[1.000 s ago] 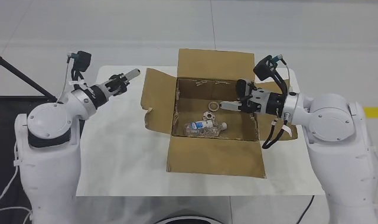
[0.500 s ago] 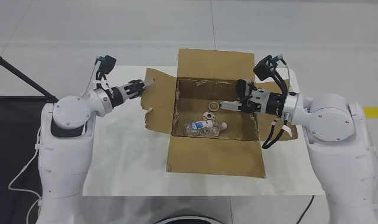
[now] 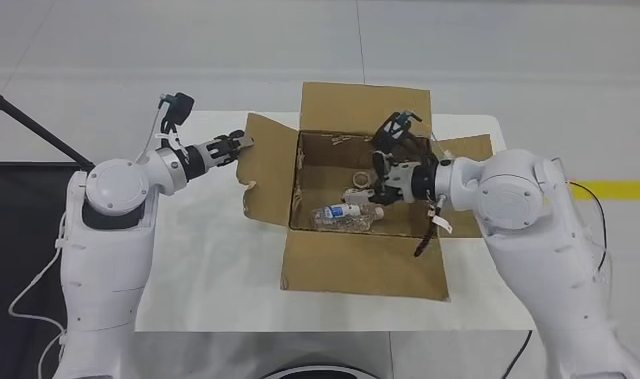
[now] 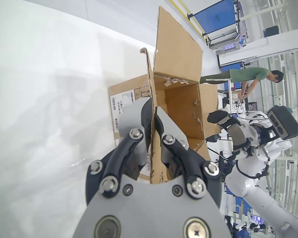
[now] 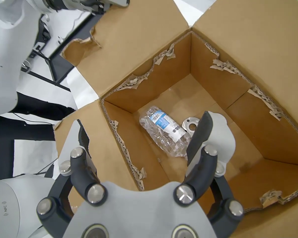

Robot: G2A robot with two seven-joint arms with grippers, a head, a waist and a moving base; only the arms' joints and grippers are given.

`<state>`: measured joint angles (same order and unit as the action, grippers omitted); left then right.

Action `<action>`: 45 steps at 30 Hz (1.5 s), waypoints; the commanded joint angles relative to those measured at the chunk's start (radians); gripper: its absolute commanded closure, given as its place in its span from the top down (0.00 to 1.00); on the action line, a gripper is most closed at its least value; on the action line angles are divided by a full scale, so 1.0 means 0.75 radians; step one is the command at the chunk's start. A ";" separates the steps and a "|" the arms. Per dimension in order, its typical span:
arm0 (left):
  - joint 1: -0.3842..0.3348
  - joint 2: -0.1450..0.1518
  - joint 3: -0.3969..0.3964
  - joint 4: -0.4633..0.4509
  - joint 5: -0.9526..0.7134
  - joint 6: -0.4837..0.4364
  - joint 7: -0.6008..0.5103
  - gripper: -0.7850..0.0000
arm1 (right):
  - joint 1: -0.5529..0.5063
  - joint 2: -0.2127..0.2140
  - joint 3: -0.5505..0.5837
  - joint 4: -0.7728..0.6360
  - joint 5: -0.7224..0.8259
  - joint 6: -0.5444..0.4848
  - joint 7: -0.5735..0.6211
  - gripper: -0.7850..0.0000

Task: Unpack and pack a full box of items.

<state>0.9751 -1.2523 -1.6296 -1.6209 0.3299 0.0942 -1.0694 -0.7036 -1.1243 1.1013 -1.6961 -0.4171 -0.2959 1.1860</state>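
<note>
Unpacking, late stage: left gripper point(image 4: 152, 115) pins a flap point(image 5: 129, 25), right gripper point(image 5: 142, 125) hangs over the open box point(image 5: 164, 75).
Left jaws are narrow, clamped on the flap's torn edge, which runs straight out from between them; this looks like holding the opening clear. Right jaws are wide and hold nothing. A clear plastic bottle point(image 5: 164, 132) lies on its side on the box floor, below and between them, crumpled, with a white-and-blue label. A metal ring point(image 5: 190, 125) sits just beside the bottle, under one right finger. The box sits on the white bench point(image 3: 200, 269). Next move, I'd judge: lower the right jaws inside, straddle the bottle across its body, close gently since thin plastic gives, and avoid the ring.
</note>
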 commanded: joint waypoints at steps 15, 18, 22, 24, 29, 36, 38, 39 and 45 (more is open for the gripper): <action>0.059 0.047 -0.081 -0.033 -0.050 -0.011 0.006 0.00 | 0.061 -0.019 -0.151 0.024 -0.074 -0.042 0.030 1.00; 0.066 0.056 -0.094 -0.034 -0.059 -0.013 0.005 0.00 | 0.141 -0.040 -0.249 0.090 -0.113 -0.043 0.062 1.00; 0.069 0.067 -0.101 -0.030 -0.066 -0.016 0.007 0.00 | 0.246 -0.078 -0.370 0.215 -0.128 -0.035 0.060 1.00; 0.066 0.072 -0.102 -0.025 -0.070 -0.018 0.007 0.00 | 0.301 -0.099 -0.430 0.279 -0.151 -0.026 0.065 1.00; 0.056 0.083 -0.100 -0.010 -0.086 -0.024 0.017 0.53 | 0.416 -0.158 -0.570 0.453 -0.149 -0.035 0.081 1.00; 0.074 0.094 -0.093 -0.035 -0.104 -0.008 0.060 1.00 | 0.524 -0.246 -0.709 0.726 -0.036 -0.067 0.130 1.00; 0.074 0.094 -0.093 -0.035 -0.104 -0.008 0.060 1.00 | 0.545 -0.268 -0.744 0.777 -0.042 -0.069 0.130 1.00; 0.074 0.094 -0.093 -0.035 -0.104 -0.008 0.060 1.00 | 0.554 -0.278 -0.757 0.800 -0.043 -0.066 0.124 1.00; 0.074 0.094 -0.093 -0.035 -0.104 -0.008 0.060 1.00 | 0.587 -0.330 -0.820 0.913 -0.067 -0.064 0.088 1.00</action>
<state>1.0305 -1.1820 -1.6993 -1.6471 0.2517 0.0884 -1.0241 -0.2654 -1.3664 0.4933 -1.0242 -0.4663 -0.3428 1.2514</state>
